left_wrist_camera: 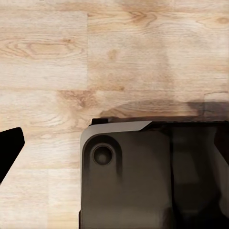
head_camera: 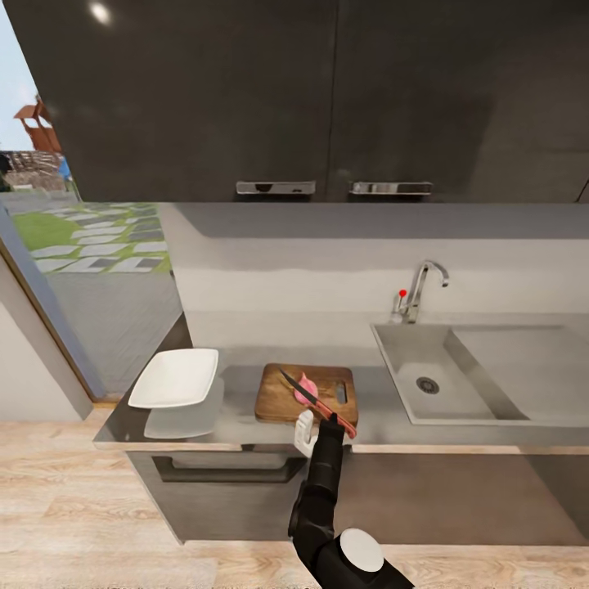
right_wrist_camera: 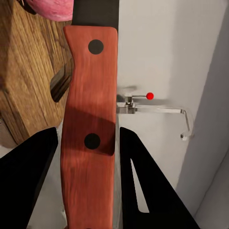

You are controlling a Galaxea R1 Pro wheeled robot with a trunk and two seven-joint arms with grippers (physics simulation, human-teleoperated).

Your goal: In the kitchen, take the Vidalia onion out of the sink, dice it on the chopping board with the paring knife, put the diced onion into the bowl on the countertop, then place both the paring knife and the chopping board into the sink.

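Now bowl (head_camera: 174, 377) bare | sink (head_camera: 425, 370) bare | onion (head_camera: 306, 386) on chopping board (head_camera: 282, 397)

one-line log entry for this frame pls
phase: dicing | right gripper: shut on red-handled paring knife | blade: over pinkish onion on brown wooden chopping board | white square bowl: empty | left gripper: state unclear

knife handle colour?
Red, with two dark rivets on the knife; clearest in the right wrist view.

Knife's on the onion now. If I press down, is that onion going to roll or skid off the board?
The Vidalia onion looks rounded, so it may roll under an off-centre push. The chopping board looks smooth and rimless, so nothing would likely stop it. The right gripper holds the paring knife; nothing steadies the onion.
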